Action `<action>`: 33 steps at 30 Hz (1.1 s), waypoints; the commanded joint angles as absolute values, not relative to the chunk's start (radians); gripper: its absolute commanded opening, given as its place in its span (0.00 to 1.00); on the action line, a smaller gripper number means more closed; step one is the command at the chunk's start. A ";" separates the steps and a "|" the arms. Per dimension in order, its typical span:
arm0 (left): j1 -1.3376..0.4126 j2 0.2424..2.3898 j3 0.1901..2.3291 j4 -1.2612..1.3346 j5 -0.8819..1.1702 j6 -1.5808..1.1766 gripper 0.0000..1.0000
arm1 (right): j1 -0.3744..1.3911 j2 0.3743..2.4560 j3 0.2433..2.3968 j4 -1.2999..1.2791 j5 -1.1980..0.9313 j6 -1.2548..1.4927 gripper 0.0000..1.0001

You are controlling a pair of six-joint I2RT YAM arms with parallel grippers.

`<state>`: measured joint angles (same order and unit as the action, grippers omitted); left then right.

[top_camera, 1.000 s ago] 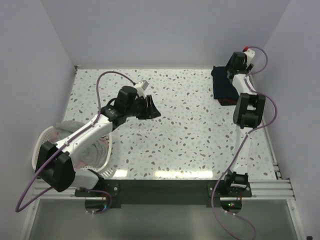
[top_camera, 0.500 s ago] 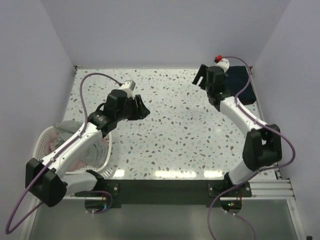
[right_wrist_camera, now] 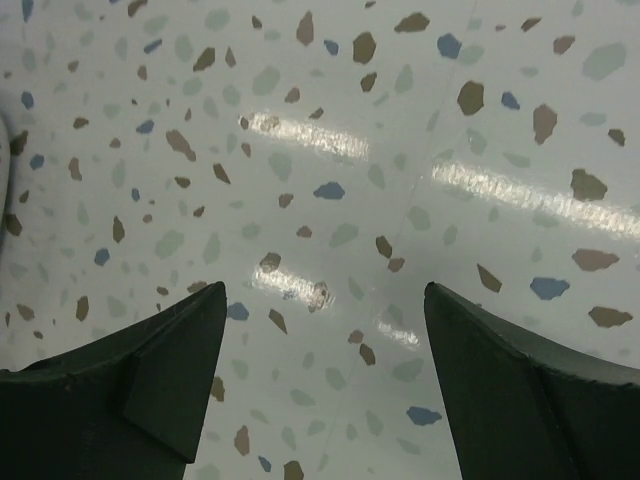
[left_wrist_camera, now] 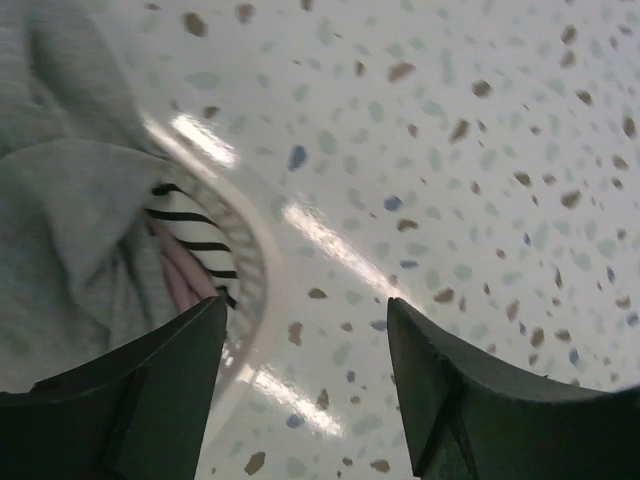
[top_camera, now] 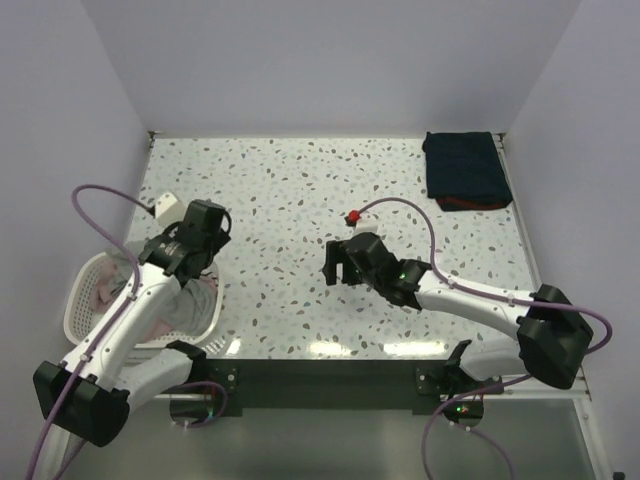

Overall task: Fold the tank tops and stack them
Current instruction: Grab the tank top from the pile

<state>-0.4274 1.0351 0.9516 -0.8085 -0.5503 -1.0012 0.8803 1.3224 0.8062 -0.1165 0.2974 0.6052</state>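
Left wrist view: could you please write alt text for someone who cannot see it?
The left pincer, open, hangs over the rim of a white basket holding a grey top and pinkish cloth. The speckled table fills the right side.

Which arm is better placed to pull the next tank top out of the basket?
Left. The left gripper hangs open at the rim of the basket, with the grey top just beside its fingers. The right gripper, also open, is over bare table, well apart from the basket.
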 commanded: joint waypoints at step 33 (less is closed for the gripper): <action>-0.093 1.070 1.501 -0.539 -0.335 -0.658 0.00 | 0.920 1.218 0.937 -0.293 0.403 0.563 0.85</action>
